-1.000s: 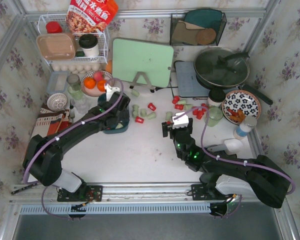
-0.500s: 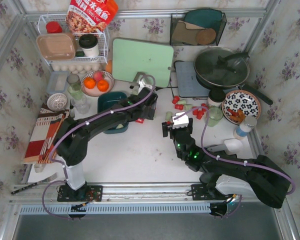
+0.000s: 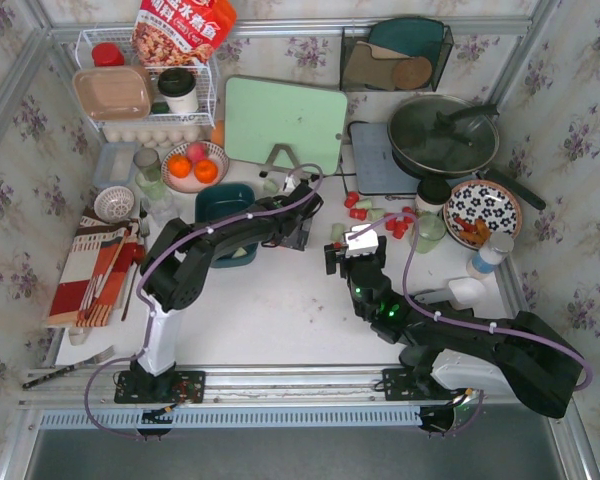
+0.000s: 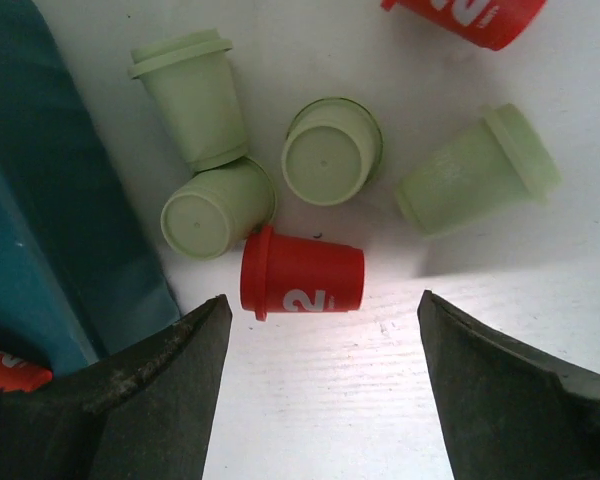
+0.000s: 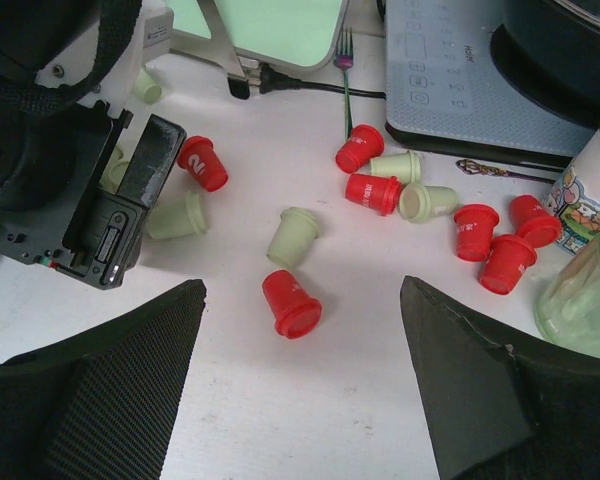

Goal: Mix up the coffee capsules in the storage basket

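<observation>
Left wrist: left end effector [image 4: 320, 308] spread, red capsule [image 4: 302, 275] lying between its fingers, near storage basket [image 4: 50, 230]; top view's arm [image 3: 230, 235] hides this. Right end effector [image 5: 302, 285] spread above scattered coffee capsules [image 5: 373, 193].

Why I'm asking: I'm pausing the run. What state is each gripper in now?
Left gripper: open, straddling a red coffee capsule, not gripping it.
Right gripper: open, empty.
</observation>
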